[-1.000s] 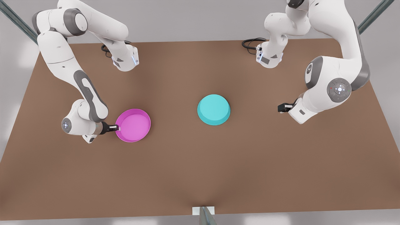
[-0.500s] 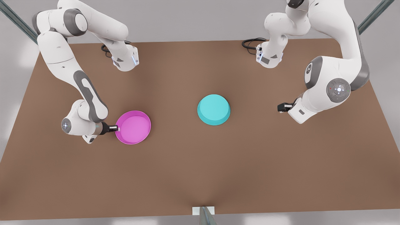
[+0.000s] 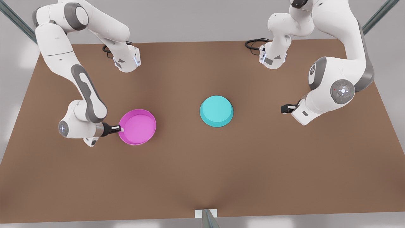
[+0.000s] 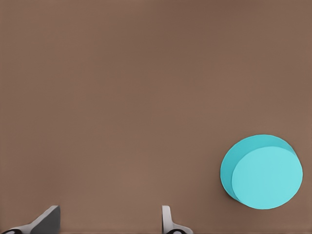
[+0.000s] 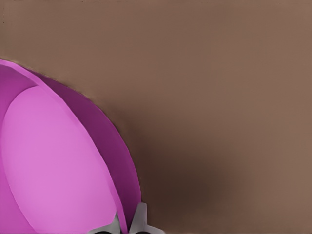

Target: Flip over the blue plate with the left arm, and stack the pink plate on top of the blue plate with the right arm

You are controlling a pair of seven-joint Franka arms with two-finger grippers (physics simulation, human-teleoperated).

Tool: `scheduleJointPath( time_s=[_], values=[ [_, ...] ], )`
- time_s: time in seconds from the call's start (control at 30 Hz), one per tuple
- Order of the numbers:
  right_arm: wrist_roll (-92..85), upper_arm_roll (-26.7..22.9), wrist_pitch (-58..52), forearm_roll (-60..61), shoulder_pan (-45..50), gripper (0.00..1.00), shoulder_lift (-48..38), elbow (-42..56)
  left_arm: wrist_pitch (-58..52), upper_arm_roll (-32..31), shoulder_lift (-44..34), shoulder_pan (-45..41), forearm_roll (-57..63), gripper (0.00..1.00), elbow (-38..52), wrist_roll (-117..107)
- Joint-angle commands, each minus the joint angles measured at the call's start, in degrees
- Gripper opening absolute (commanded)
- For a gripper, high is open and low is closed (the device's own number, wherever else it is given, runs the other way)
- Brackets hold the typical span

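Right gripper clamps the nine o'clock rim of the round magenta-pink plate; left gripper waits spread wide, three o'clock of the upside-down round cyan plate mid brown desk.

We see the blue plate upside down, flat base up, mid worktop. The pink plate sits rim up, lighter inside showing, well apart toward the front view's left.

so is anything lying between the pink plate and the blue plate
No. In the front view only bare brown table separates the pink plate from the blue plate.
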Motion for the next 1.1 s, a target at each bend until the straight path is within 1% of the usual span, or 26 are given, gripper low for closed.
scheduleJointPath(
  time_s=[0.0, 0.07, 0.23, 0.37, 0.5, 0.73, 0.9, 0.97, 1.07],
  values=[
    [0.28, 0.09, 0.03, -0.51, 0.17, 0.21, 0.01, 0.09, -0.02, 0.03, 0.00, 0.01, 0.01, 1.00, 0.08, -0.08],
    [0.19, 3.77, -0.06, -0.51, 0.17, 0.21, -0.17, 0.71, -0.02, -0.06, 0.00, 0.01, 0.01, 1.00, 0.08, -0.08],
    [2.56, 9.58, -0.06, -0.42, 1.23, 0.21, -0.17, 1.06, -0.02, 0.02, 0.00, 0.01, 0.01, 1.00, 0.08, 0.01],
    [10.91, 12.04, 0.03, -0.42, 4.73, 0.21, 0.01, 1.94, -0.02, 0.03, 0.00, 0.01, 0.01, 1.00, 0.08, 0.01],
    [19.52, 12.04, 0.91, -0.42, 11.59, 0.21, 0.18, 3.87, 0.07, 0.03, 0.00, 0.10, 0.01, 1.00, 0.08, 0.01],
    [29.28, 12.04, 3.98, 0.19, 19.33, 0.21, 0.36, 4.66, 0.07, 0.03, 0.00, 0.10, 0.01, 1.00, 0.08, 0.01],
    [44.48, 12.04, 6.09, 0.19, 29.87, 0.21, 0.44, 8.79, 0.07, 0.03, 0.00, 0.10, 0.01, 1.00, 0.08, 0.01],
    [49.41, 12.04, 8.73, 0.19, 33.30, 0.21, 0.53, 9.32, 0.16, 0.03, 0.00, 0.10, 0.01, 1.00, 0.08, 0.01],
    [51.78, 12.04, 10.58, 0.19, 35.24, 0.21, 0.62, 9.32, 0.16, 0.03, 0.00, 0.10, 0.01, 1.00, 0.08, 0.01]
  ],
)
